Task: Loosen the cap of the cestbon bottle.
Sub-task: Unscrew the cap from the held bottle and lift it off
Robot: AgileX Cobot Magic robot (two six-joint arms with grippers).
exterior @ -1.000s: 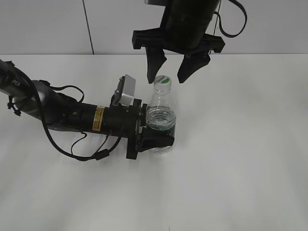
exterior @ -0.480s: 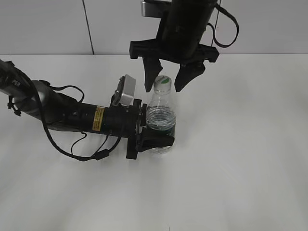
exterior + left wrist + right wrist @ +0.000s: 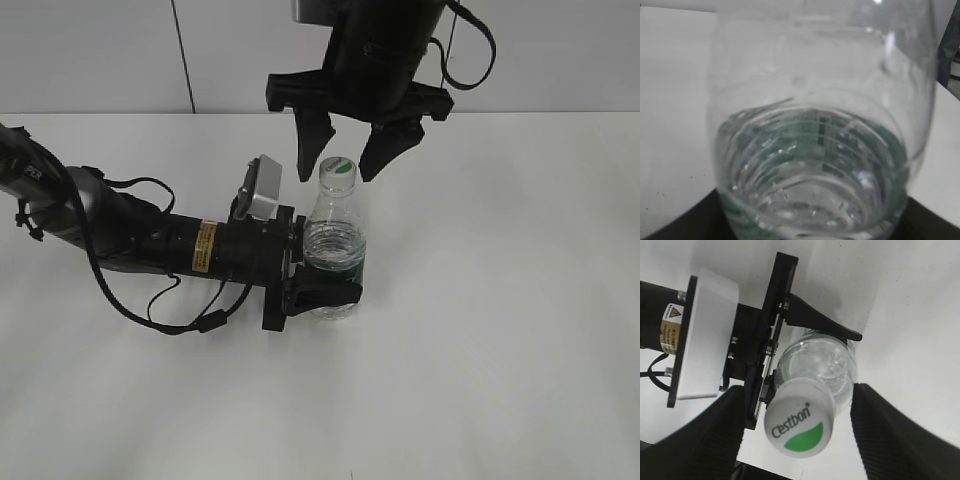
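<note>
The cestbon bottle (image 3: 333, 250), clear with a dark green band, stands upright on the white table. My left gripper (image 3: 322, 293) is shut on its lower body from the left; the left wrist view is filled by the bottle (image 3: 815, 150). The white cap (image 3: 338, 169) with the green mark is on the bottle's neck. My right gripper (image 3: 345, 160) hangs open above the bottle, one finger on each side of the cap, with gaps to it. In the right wrist view the cap (image 3: 799, 423) sits between the two open fingers (image 3: 800, 437).
The white table (image 3: 500, 300) spreads all round the bottle. The left arm (image 3: 140, 240) with its cables lies low across the table's left side. A grey wall (image 3: 100, 50) stands behind.
My right gripper has barely moved and is still straddling the cap. The bottle and left gripper have not moved.
</note>
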